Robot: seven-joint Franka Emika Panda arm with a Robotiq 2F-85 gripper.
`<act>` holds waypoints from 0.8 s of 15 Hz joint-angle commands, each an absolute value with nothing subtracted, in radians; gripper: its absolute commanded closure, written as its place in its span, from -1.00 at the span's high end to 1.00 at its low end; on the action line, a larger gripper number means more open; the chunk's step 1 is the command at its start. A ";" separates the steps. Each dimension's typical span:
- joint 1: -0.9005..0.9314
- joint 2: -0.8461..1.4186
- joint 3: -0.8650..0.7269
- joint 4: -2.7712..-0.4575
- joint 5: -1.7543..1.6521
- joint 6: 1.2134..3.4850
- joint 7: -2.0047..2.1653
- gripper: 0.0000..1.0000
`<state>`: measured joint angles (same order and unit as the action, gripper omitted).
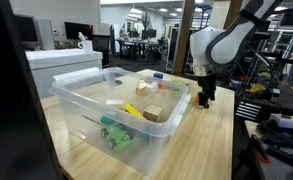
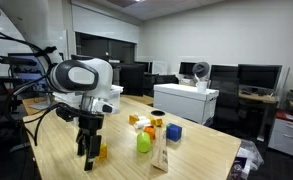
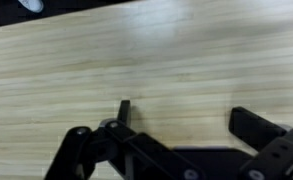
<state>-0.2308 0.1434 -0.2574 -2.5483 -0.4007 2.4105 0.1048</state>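
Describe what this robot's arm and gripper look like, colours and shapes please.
The arm has smooth, rounded white shells with black bands at the joints, seen in both exterior views. Dark cables loop beside it. The gripper is all black, boxy at its base, with two slim linked fingers ending in flat pads. No markings are readable.

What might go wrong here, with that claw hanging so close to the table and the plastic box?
1. The gripper hangs low over the wooden table; pushed further down, its fingertips might jam into the wood.
2. The clear plastic bin stands right beside the gripper in an exterior view; a sideways swing could well knock its wall.
3. The wrist view shows only bare wood between the open fingers, so closing now would probably grab nothing.
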 commanded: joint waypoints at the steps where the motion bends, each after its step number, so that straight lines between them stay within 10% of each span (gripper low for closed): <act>1: -0.210 0.229 -0.262 -2.506 -0.429 2.468 0.137 1.00; 7: -0.182 0.276 -0.260 -2.396 -0.414 2.483 0.125 1.00; 12: -0.165 0.284 -0.266 -2.374 -0.415 2.484 0.134 0.02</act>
<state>-0.1778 0.2677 -0.2596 -2.3749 -0.4036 2.4577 0.1087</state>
